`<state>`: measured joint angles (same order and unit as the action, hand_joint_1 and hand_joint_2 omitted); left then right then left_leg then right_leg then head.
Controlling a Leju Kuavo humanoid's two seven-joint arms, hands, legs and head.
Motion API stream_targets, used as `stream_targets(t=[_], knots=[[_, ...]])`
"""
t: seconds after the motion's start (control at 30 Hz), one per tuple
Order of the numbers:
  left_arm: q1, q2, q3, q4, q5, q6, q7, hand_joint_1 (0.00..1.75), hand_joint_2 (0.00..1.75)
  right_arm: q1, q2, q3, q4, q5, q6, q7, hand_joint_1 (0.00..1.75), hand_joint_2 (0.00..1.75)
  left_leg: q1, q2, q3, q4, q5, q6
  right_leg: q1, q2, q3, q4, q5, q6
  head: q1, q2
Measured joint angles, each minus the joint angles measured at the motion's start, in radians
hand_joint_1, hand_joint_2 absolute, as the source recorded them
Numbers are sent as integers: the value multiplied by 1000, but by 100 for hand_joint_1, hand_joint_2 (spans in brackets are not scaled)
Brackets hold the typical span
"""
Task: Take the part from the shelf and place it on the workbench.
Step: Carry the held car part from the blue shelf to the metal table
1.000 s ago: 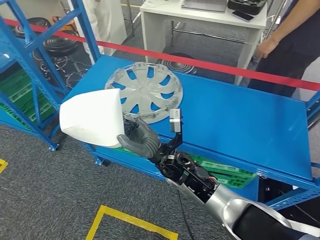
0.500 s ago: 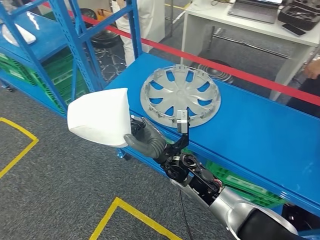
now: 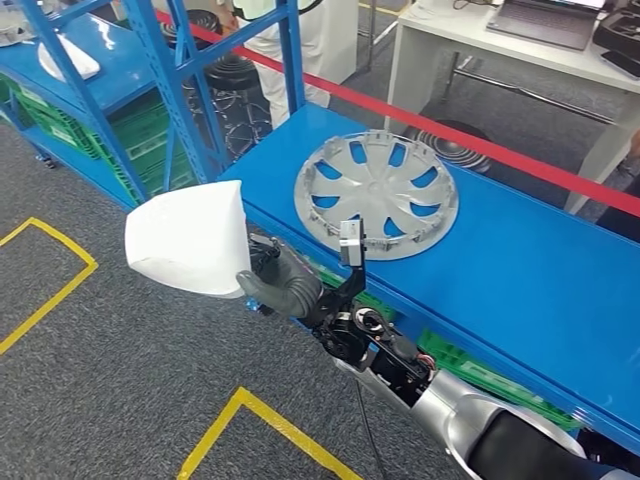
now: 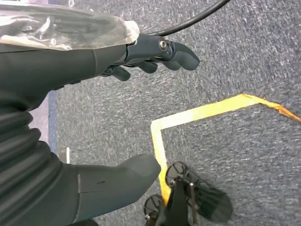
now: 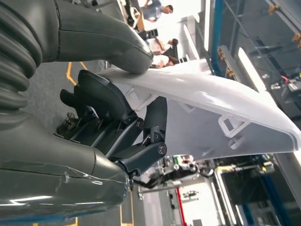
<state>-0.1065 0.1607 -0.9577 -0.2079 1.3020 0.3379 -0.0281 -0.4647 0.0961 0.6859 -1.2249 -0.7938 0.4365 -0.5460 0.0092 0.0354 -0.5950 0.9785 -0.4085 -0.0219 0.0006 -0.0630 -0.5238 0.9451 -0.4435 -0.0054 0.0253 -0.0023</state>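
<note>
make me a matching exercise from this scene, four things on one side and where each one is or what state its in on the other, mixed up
Things:
1. white part
2. silver hubcap
3. left hand
4. laptop

Places or states:
A. lying flat on the blue shelf
B. on the white desk beyond the red tape
C. gripped by the right hand, out past the shelf edge above the floor
D. holding nothing, fingers apart, above grey carpet with a yellow line

Pairs: 1-C, 2-A, 3-D, 4-B
</note>
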Motion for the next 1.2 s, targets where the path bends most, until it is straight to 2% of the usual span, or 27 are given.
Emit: stream_targets(t=[0.07,0.1,0.13,0.17,0.2,0.23,0.3,0.33,0.37,0.4,0.43,0.5,0.57,0.63,0.7,0.77,0.8,0.83,0.87,0.9,0.93,0.97,1.0,1.03,1.07,1.13,1.2], knots=[[-2,1,0,0,0,0,0,0,175,-1,0,1,0,1,1,1,175,175,-7,6,17,-40,6,11,4,-13,3,1,-6,9,4,0],[-1,1,0,0,0,0,0,0,175,-1,0,3,0,1,2,1,175,175,-7,-5,17,-40,7,17,4,-20,5,1,-9,14,6,0],[0,1,0,0,0,0,1,0,175,-1,0,4,0,1,2,2,175,175,-6,-14,18,-42,7,22,2,-18,7,4,-14,20,9,0],[1,0,1,0,0,1,1,0,175,-1,0,5,0,1,3,2,175,175,-4,-22,19,-44,8,27,0,-5,3,19,-26,25,10,0],[1,0,1,0,0,1,2,0,175,-1,0,6,0,2,4,2,175,175,-2,-29,21,-46,9,33,-1,14,-10,54,-49,30,12,0],[1,-1,1,0,-1,2,3,0,175,-1,0,7,0,2,5,3,175,175,-1,-36,23,-47,10,37,-3,36,-37,114,-82,33,16,0],[0,-2,1,0,-5,3,6,0,175,3,0,8,1,3,4,5,175,175,-2,-54,23,-47,9,43,-4,57,-108,265,-149,35,23,0],[0,-2,1,0,-6,3,9,0,175,5,0,9,2,3,3,6,175,175,-3,-65,23,-47,9,43,-4,60,-134,315,-161,35,25,0],[0,-3,1,0,-7,3,12,0,175,7,0,9,3,4,2,7,175,175,-3,-76,24,-46,9,43,-4,60,-142,323,-152,34,27,0],[1,-3,1,0,-8,3,14,0,175,8,0,10,3,5,2,8,175,175,-3,-88,25,-46,9,43,-5,62,-129,288,-122,33,29,0],[1,-4,1,0,-8,4,17,0,175,9,0,11,3,7,2,8,175,175,-2,-99,27,-45,8,42,-6,70,-101,222,-81,30,31,0],[-1,-7,1,0,-8,4,20,0,175,9,0,13,3,12,3,9,175,175,-4,-120,27,-40,6,37,-10,107,-40,78,-16,25,32,0],[-1,-8,1,0,-8,7,20,0,175,10,0,14,3,16,5,9,175,175,-3,-138,20,-37,7,27,-10,129,-16,18,1,20,29,0],[3,-9,1,0,-8,10,21,0,175,9,1,14,3,17,7,9,175,175,2,-150,15,-37,9,15,-8,113,-12,10,5,12,27,0],[5,-10,1,0,-7,12,21,0,175,7,4,14,3,17,9,12,175,175,2,-119,-3,1,-15,6,-9,93,-6,0,10,1,21,0],[2,-12,1,0,-7,15,22,0,175,6,6,15,4,18,10,14,175,175,1,-69,-62,120,-75,-2,-8,70,-3,-5,11,-5,10,0],[1,-12,1,0,-7,16,22,0,175,6,6,15,4,18,10,15,175,175,2,-56,-99,194,-106,-6,-7,59,-4,-5,11,-6,5,0],[1,-13,1,0,-7,17,23,0,175,7,7,15,5,18,10,16,175,175,4,-49,-128,249,-123,-9,-6,48,-4,-5,10,-7,4,0],[1,-13,1,0,-6,17,23,0,175,8,7,15,6,19,10,16,175,175,6,-45,-140,269,-122,-11,-6,37,-5,-5,9,-7,3,0],[2,-14,1,0,-6,18,23,0,175,8,7,15,6,19,10,16,175,175,7,-41,-128,245,-102,-12,-6,27,-4,-5,7,-5,2,0],[3,-14,1,0,-6,19,24,0,175,8,8,15,6,19,10,17,175,175,8,-34,-95,182,-68,-12,-6,18,-2,-5,5,-3,1,0],[2,-15,1,0,-5,19,25,0,175,8,9,15,6,19,10,17,175,175,8,-17,-52,99,-36,-10,-5,10,0,-5,3,0,1,0],[1,-15,1,0,-5,20,26,0,175,7,9,15,6,19,10,17,175,175,6,-2,-15,29,-12,-6,-3,3,3,-4,0,4,0,0],[0,-15,1,0,-5,21,29,0,175,6,10,16,6,19,10,17,175,175,3,8,9,-18,1,0,0,-3,5,-4,-3,8,2,0],[0,-15,1,0,-5,22,31,0,175,6,10,16,6,19,11,17,175,175,-1,12,19,-38,4,6,2,-9,6,-4,-6,13,4,0],[0,-15,1,0,-5,24,36,0,175,5,11,18,6,19,11,17,175,175,-4,-6,18,-39,4,19,2,-21,10,-4,-11,24,8,0],[1,-16,1,0,-5,27,37,0,175,5,11,20,6,19,11,17,175,175,-1,-22,22,-44,5,30,-2,-2,2,28,-36,35,11,0]])
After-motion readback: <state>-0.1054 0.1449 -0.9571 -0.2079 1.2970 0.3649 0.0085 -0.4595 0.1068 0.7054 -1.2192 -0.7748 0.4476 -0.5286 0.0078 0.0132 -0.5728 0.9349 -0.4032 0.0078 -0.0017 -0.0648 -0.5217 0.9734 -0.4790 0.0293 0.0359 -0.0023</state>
